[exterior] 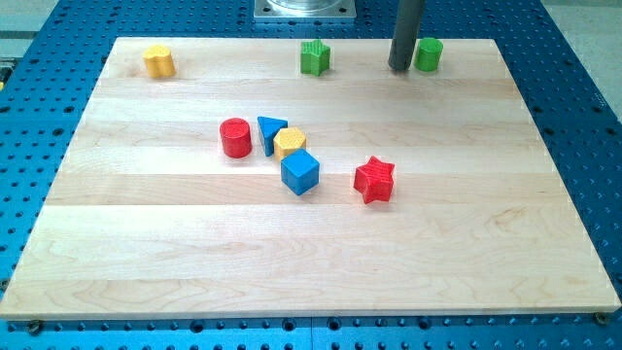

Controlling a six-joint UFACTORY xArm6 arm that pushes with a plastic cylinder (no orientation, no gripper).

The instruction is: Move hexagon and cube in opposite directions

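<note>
Wooden board [311,262] on blue perforated table. Nearest: red star [374,180], right of blue cube [300,172]. Yellow hexagon [290,143] touches cube behind; hexagon partly hides blue triangle [271,131]; red cylinder [235,137] left. Far off, my tip [399,68], holding nothing, beside green cylinder [429,54]; rod's top cut off.

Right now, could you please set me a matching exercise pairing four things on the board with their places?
Things:
1. my tip
2. yellow hexagon
3. red star
4. yellow heart

Places:
A. top left corner of the board
B. touching the blue cube
C. just left of the green cylinder
D. alone, right of the central cluster

Pairs: 1-C, 2-B, 3-D, 4-A
</note>
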